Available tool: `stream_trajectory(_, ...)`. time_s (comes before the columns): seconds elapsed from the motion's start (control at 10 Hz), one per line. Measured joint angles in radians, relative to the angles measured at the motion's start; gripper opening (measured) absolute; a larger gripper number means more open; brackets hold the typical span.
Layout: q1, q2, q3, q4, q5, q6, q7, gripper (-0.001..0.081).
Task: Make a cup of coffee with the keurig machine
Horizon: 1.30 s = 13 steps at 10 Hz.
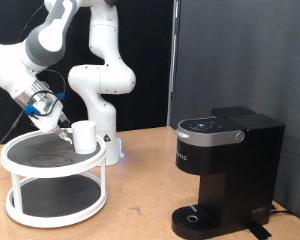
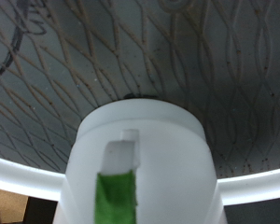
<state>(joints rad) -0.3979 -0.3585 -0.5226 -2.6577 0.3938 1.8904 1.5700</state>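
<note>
The white cup (image 1: 85,136) stands upright on the top tier of a round white two-tier stand (image 1: 52,173) at the exterior view's left. My gripper (image 1: 63,122) is right beside the cup, on its left, low over the stand's dark mesh top. In the wrist view the cup (image 2: 168,159) fills the lower middle, very close, with its handle (image 2: 122,153) facing the camera. Green tape shows on the handle. The black keurig machine (image 1: 228,150) stands at the exterior view's right with its lid down and nothing on its drip tray (image 1: 195,217).
The robot's white base (image 1: 100,110) stands behind the stand. A wooden table (image 1: 140,200) carries the stand and the machine, with a gap of bare table between them. A dark curtain is behind.
</note>
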Motion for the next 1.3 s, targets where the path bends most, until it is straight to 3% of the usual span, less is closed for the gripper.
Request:
stream_trajectory(0.4, 0.003, 0.000, 0.000, 0.000, 0.025, 0.005, -0.013, 0.0734)
stream_trajectory(0.5, 0.003, 0.000, 0.000, 0.000, 0.026, 0.005, -0.013, 0.0611)
stream_trajectory(0.6, 0.003, 0.001, 0.000, 0.000, 0.026, 0.007, -0.013, 0.0611)
stream_trajectory(0.7, 0.003, 0.003, 0.000, 0.000, 0.028, 0.009, -0.013, 0.0397)
stream_trajectory(0.8, 0.003, 0.007, 0.000, 0.000, 0.033, 0.012, -0.013, 0.0397)
stream_trajectory(0.9, 0.003, 0.012, 0.000, 0.001, 0.038, 0.013, -0.012, 0.0215)
stream_trajectory(1.0, 0.003, 0.017, 0.000, 0.002, 0.042, 0.015, -0.012, 0.0215)
stream_trajectory(1.1, 0.003, 0.021, 0.000, 0.003, 0.047, 0.016, -0.011, 0.0065)
stream_trajectory(1.2, 0.003, 0.022, 0.000, 0.004, 0.049, 0.018, -0.011, 0.0065)
stream_trajectory(1.3, 0.003, 0.023, 0.000, 0.004, 0.050, 0.018, -0.009, 0.0014)
